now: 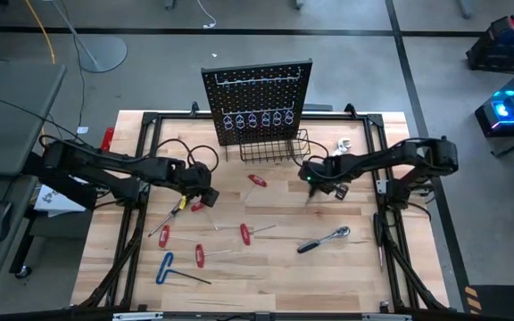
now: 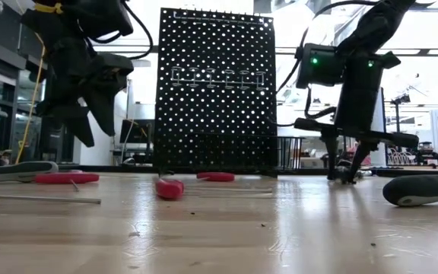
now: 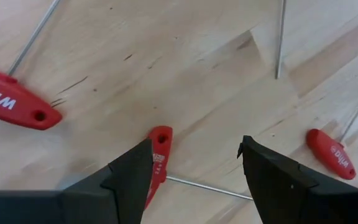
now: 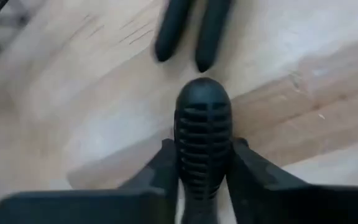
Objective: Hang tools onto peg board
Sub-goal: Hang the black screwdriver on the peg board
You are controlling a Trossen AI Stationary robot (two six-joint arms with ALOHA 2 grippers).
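Starting at the near edge of the table, in the lower part of the high view, a blue T-handle key [image 1: 165,267] lay at lower left, with red T-handle keys [image 1: 199,256] scattered across the lower centre and a chrome ratchet [image 1: 324,239] at lower right. Past these, at centre left, the left gripper [image 1: 205,198] hung over the wood with its fingers [image 3: 129,177] spread wide and empty, one red handle [image 3: 159,149] just beside a fingertip. At centre right, the right gripper [image 1: 322,185] was pinching a black ribbed handle [image 4: 202,134], apparently the adjustable wrench, low at the table surface. Farthest back, at upper centre, the peg board [image 1: 259,98] stood upright with its wire basket [image 1: 275,148] at its foot. The step in hand was judged to be a pickup by the right arm; the next move would call for lifting that tool clear and carrying it back to a hook.
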